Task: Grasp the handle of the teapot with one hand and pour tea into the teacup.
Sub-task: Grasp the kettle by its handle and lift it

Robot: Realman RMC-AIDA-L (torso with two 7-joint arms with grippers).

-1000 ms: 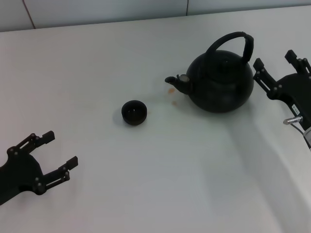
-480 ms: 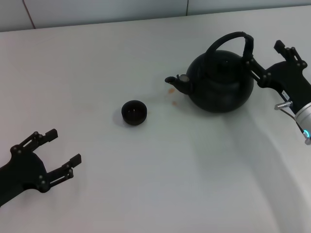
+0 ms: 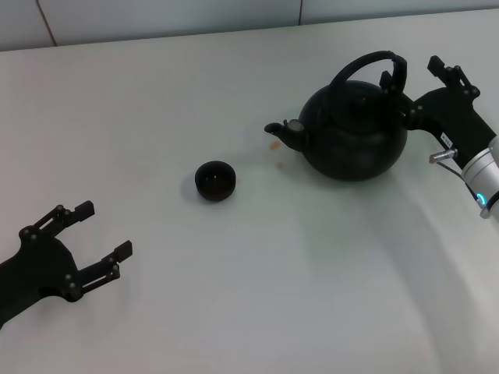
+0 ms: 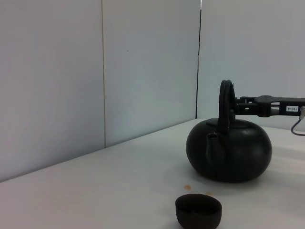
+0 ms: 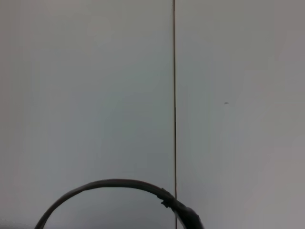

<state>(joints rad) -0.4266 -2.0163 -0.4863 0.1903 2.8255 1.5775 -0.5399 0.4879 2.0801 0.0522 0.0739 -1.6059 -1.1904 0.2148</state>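
Note:
The matte-black teapot (image 3: pixel 355 134) stands upright on the white table at the right, spout pointing left. Its arched handle (image 3: pixel 373 59) rises over the lid, with the thicker wrapped side (image 3: pixel 400 76) on the right. My right gripper (image 3: pixel 410 72) is open, level with the handle's thick side, one finger on each side of it, not closed. The right wrist view shows only the handle's arch (image 5: pixel 114 183). The tiny black teacup (image 3: pixel 214 181) sits left of the spout, apart from it. My left gripper (image 3: pixel 104 230) is open and empty at the near left. The left wrist view shows the teapot (image 4: pixel 228 150), the teacup (image 4: pixel 198 210) and a right finger (image 4: pixel 267 101).
Small brown stains (image 3: pixel 274 145) lie on the table (image 3: pixel 257 296) under the spout. A pale wall (image 3: pixel 156 15) rises behind the table's far edge.
My right gripper has moved left to the handle, so its open fingers now straddle the thick side. The left gripper has shifted only slightly. Teapot and teacup have not moved.

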